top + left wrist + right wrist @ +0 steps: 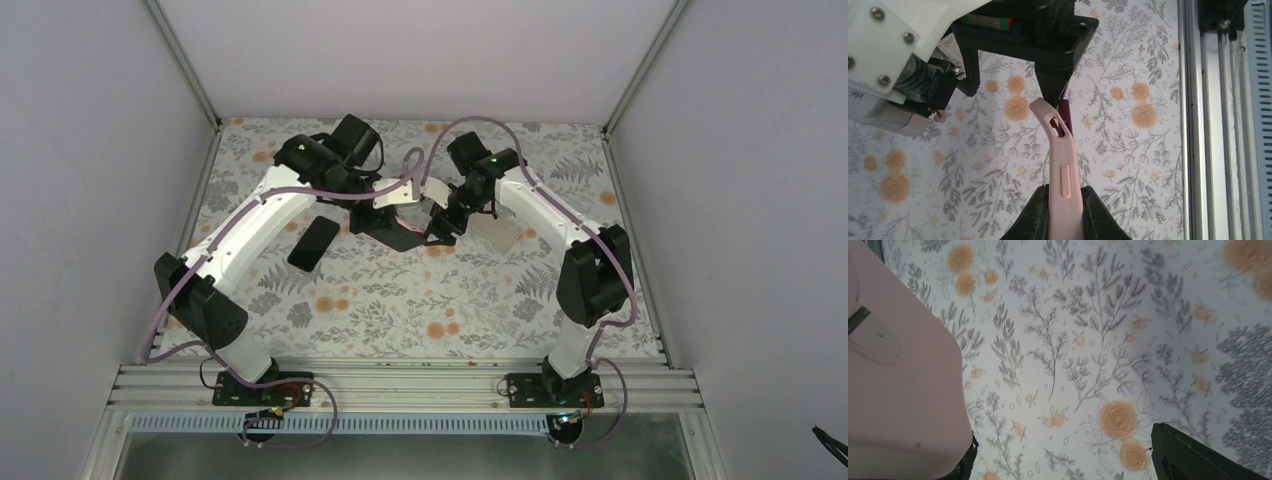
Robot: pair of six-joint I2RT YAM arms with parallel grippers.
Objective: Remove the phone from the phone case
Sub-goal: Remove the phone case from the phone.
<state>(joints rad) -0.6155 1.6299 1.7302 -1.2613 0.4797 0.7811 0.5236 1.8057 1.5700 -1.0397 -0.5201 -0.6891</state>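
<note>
Flowery tablecloth (pixel 400 300) holds the black phone (pixel 314 243), flat by your left arm (pixel 250 225) and not the one from the pink phone case (pixel 1063 165), I think. Further back your left gripper (pixel 1064 215) pinches that case, while your right gripper (pixel 1013 92) is spread wide, one finger (pixel 1050 82) at its tip. Push hard there and the case may slip out.

You've got the pink phone case (pixel 1064 170) raised off the table (pixel 450 300), edge-on, top corner bent over; black phone (pixel 315 243) lies flat on the table, apart from it.
</note>
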